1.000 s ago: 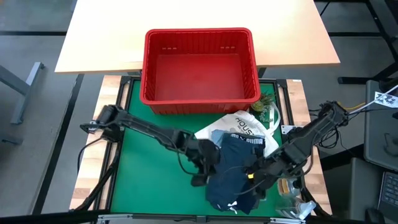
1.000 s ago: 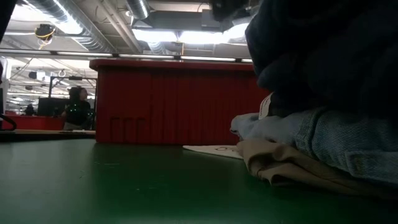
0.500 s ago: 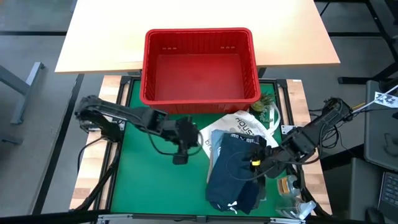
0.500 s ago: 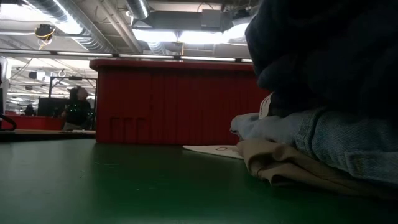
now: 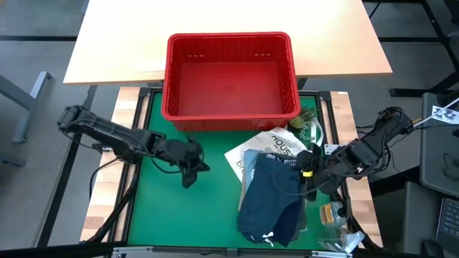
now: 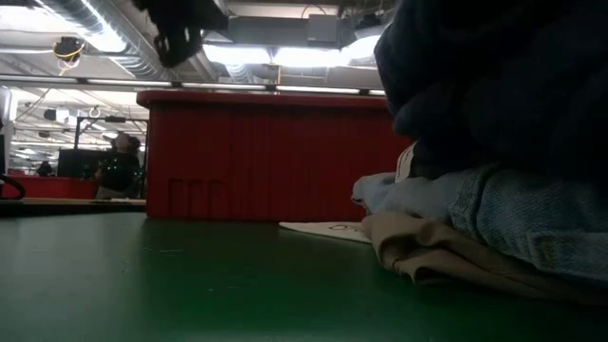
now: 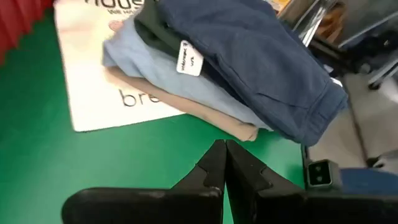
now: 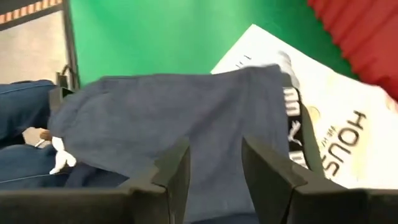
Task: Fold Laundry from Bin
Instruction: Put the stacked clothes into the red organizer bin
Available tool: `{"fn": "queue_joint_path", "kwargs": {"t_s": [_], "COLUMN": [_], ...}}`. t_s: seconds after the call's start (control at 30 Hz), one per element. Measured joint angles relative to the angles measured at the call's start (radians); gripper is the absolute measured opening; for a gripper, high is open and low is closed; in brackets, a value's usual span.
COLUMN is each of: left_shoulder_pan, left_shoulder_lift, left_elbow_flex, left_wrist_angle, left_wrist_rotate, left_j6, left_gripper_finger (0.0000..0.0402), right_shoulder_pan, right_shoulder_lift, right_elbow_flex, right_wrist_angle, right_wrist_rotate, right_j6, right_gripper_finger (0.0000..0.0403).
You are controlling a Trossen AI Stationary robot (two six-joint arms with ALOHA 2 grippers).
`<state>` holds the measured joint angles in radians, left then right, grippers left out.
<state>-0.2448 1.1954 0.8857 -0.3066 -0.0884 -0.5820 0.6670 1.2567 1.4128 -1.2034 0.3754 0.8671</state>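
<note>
Distance has opened between my left gripper (image 5: 192,169) and the pile: a second ago it was at the navy shorts' left edge, and now it hangs over bare green mat, well apart from the cloth. My right gripper (image 5: 310,172) has drawn back too, from over the shorts' middle to their right edge. I read that as the shorts being set down and released, so this garment's fold looks finished.

My left fingers (image 7: 225,163) are pressed together with nothing between them. My right fingers (image 8: 176,167) stand apart, with only a modest gap, over the soft navy shorts with the white-lettered waistband (image 5: 271,195); they hold nothing, though I cannot tell for sure whether they brush the fabric.

The laundry sits stacked at the right of the green mat (image 5: 179,208), in front of the rectangular red plastic basket with slotted walls (image 5: 229,107), which shows only its bare floor. From the bottom up, the left wrist view shows a folded beige garment (image 7: 211,112), a light blue shirt (image 7: 161,71), a dark olive-green piece (image 7: 152,28) and the navy shorts on top. The stack rests partly on a flat white tote bag printed with dark letters (image 5: 276,143) (not part of the laundry). With the bin emptied, I judge little is left to do.
</note>
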Motion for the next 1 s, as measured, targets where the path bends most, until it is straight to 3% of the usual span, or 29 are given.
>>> {"fn": "queue_joint_path", "kwargs": {"t_s": [0.17,0.33,0.57,0.77,1.0], "left_shoulder_pan": [-0.019,-0.018,-0.018,-0.015,-0.003], "left_shoulder_lift": [0.02,0.064,0.113,0.128,0.129], "left_elbow_flex": [-0.115,-0.148,-0.148,-0.148,-0.148], "left_wrist_angle": [0.164,0.209,0.296,0.304,0.302], "left_wrist_rotate": [-0.001,-0.005,0.002,0.004,-0.003], "left_j6": [-0.063,-0.067,-0.063,-0.063,-0.063], "left_gripper_finger": [0.0002,0.0002,0.0002,0.0003,0.0052], "right_shoulder_pan": [0.001,0.001,0.0,0.0,0.0], "right_shoulder_lift": [0.0,-0.028,-0.183,-0.31,-0.331], "right_elbow_flex": [-0.002,-0.078,-0.25,-0.338,-0.345], "right_wrist_angle": [-0.083,-0.082,-0.07,0.043,0.055], "right_wrist_rotate": [0.007,-0.004,-0.029,-0.029,-0.053], "right_j6": [0.134,0.162,0.296,0.339,0.334], "right_gripper_finger": [0.0143,0.0143,0.0143,0.0143,0.0143]}}
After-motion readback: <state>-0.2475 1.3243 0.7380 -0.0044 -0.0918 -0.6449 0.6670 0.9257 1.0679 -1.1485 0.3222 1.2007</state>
